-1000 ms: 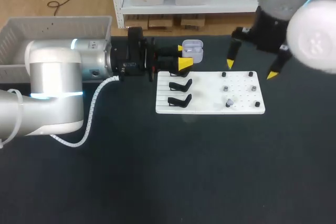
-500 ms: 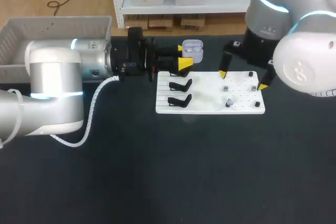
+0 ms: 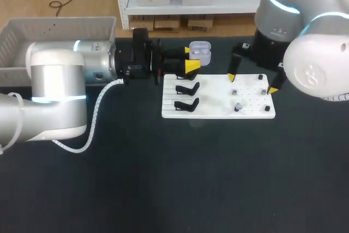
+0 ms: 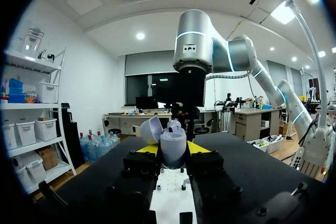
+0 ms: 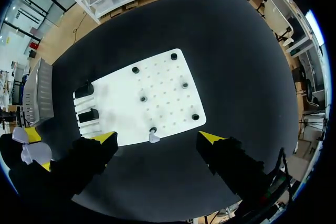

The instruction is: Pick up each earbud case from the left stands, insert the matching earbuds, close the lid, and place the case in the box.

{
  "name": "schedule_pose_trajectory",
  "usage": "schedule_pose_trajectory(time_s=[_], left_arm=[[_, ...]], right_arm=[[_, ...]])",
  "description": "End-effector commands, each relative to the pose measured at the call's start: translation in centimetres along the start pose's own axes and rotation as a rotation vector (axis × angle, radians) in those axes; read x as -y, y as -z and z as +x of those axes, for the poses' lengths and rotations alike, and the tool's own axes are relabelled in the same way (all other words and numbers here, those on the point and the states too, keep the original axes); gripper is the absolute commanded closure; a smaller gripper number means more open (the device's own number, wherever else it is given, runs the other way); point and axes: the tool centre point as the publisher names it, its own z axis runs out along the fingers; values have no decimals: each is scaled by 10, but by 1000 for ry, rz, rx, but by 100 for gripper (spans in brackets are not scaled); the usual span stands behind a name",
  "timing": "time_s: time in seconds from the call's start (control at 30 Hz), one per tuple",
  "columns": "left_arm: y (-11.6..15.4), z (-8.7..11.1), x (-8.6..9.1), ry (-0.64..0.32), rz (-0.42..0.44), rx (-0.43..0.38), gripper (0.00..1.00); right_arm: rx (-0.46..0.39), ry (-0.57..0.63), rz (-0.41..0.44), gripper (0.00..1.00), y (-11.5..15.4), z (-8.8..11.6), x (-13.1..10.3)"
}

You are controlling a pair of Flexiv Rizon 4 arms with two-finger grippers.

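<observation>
Head view, upper middle: my left hand [image 3: 191, 60] grips the open-lidded earbud case [image 3: 200, 51]; my right hand [image 3: 252, 83] hangs spread wide.

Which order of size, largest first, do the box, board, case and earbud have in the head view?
1. The box and the board look about alike; the box is partly hidden, so I do not rank these two.
2. The case.
3. The earbud, clearly the smallest.
</observation>
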Motion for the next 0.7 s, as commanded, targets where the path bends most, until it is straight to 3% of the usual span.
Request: schedule_pose_trajectory(time_s=[0.03, 0.2, 0.47, 0.7], left_arm=[[0, 1, 1, -3, -6, 1, 100], [0, 1, 1, -3, -6, 1, 100], [0, 1, 1, -3, -6, 1, 100], [0, 1, 1, -3, -6, 1, 100]], right_arm=[[14, 16, -5, 0, -5, -6, 0], [28, 61, 0, 0, -16, -9, 2], [7, 109, -63, 0, -40, 11, 1], [-14, 133, -82, 0, -50, 16, 3]])
